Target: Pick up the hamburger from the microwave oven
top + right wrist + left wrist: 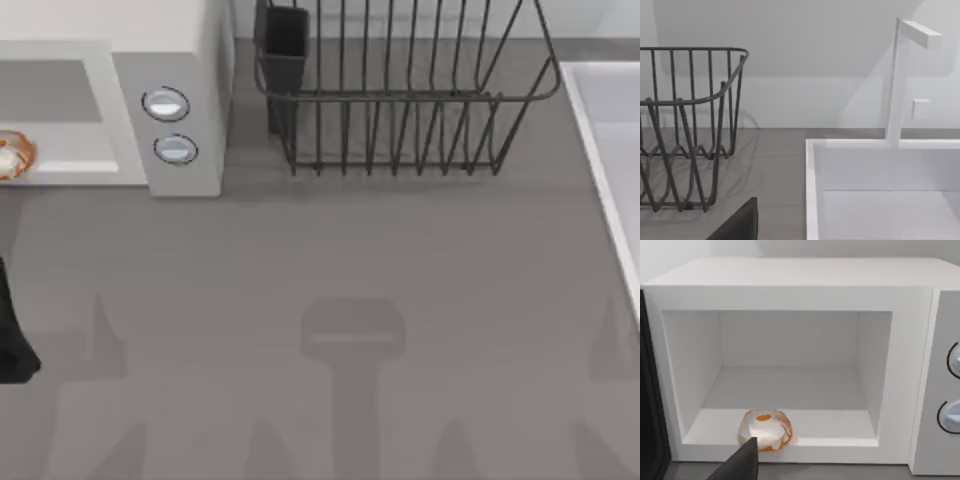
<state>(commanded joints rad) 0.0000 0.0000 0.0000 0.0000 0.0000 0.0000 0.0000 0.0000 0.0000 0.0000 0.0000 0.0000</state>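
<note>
Start nearest your left wrist camera: a dark finger [742, 462] of the left hand rises at the lower left of the frame, just before the hamburger [766, 430]. You cannot tell how far that hand is open, and it holds nothing.

The hamburger sits at the front lip of the microwave oven [790, 295] cavity, toward its left side — likely placed there so you can reach it without going deep. In the top view it lies at the far left edge [12, 156], with part of the left arm dark at the lower left edge.

Farther off, the right wrist view faces the dish rack [685, 125] and sink [812, 170] — that arm looks parked.
</note>
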